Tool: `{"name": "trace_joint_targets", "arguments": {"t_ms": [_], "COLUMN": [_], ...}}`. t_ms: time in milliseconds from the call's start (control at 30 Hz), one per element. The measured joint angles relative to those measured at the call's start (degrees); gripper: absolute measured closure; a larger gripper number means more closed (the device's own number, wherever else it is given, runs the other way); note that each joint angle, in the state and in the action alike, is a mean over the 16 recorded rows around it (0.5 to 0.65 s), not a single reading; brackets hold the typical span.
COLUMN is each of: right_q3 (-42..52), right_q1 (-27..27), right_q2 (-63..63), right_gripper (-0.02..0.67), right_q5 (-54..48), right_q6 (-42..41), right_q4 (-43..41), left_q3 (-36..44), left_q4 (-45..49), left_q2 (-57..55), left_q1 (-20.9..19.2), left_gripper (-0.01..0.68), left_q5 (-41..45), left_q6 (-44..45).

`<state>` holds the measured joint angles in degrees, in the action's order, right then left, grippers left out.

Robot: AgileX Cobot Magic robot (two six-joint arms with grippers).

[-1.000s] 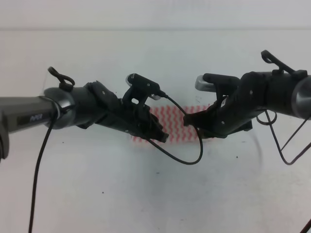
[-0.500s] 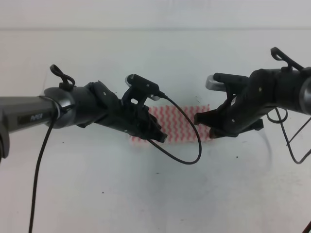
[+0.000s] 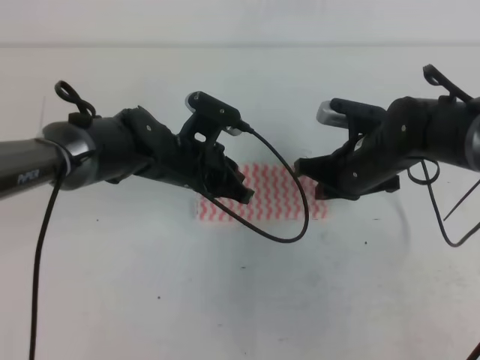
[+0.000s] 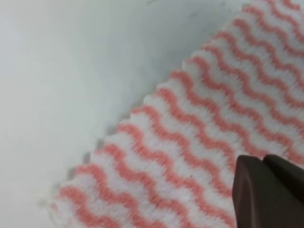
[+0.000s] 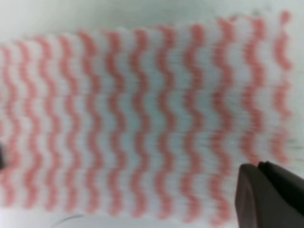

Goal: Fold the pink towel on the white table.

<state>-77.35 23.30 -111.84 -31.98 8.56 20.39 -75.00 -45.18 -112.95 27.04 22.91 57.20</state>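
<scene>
Overhead view of two arms poised above the pink towel (image 3: 270,196), which lies flat near the middle of the white counter (image 3: 240,300) as a narrow strip, its long axis running left to right. The left gripper (image 3: 238,189) hangs over the towel's left end; the right gripper (image 3: 306,169) hangs over its right end. A black cable (image 3: 289,202) loops from the left arm across the towel's middle.

Left wrist view: a frayed corner of the towel (image 4: 190,156) rests on bare counter (image 4: 61,71), with one dark fingertip at the lower right edge of the picture. Right wrist view: the towel (image 5: 142,118) fills most of the picture, slightly blurred, again with one dark fingertip at the lower right. Neither fingertip holds cloth, and the towel appears undisturbed. How far either gripper's jaws stand apart cannot be told, since each view shows only part of one finger and the overhead view hides the tips against the arm bodies.

Judged step: the towel's narrow, even outline suggests at least one fold may be in place, and the arms appear positioned between grasps. A further fold would call for one gripper to descend on a short edge, pinch it, and carry it across to the opposite end.
</scene>
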Motion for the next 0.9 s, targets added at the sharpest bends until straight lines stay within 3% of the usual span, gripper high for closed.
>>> {"name": "trace_joint_targets", "arguments": {"t_ms": [400,900], "right_q3": [-1.2,-2.1], "right_q1": [0.7,0.7], "right_q2": [-1.8,-5.0], "right_gripper": [0.667,0.667], "right_q5": [2.2,2.4], "right_q6": [-6.9,-7.0], "right_q4": [7.7,7.0], "left_q3": [0.1,0.1], "left_q4": [0.6,0.7], "left_q2": [-1.3,-4.5], "left_q1": [0.0,0.0], "left_gripper": [0.677,0.677], "left_q5": [-2.9,-2.6], "left_q6": [0.0,0.0]}}
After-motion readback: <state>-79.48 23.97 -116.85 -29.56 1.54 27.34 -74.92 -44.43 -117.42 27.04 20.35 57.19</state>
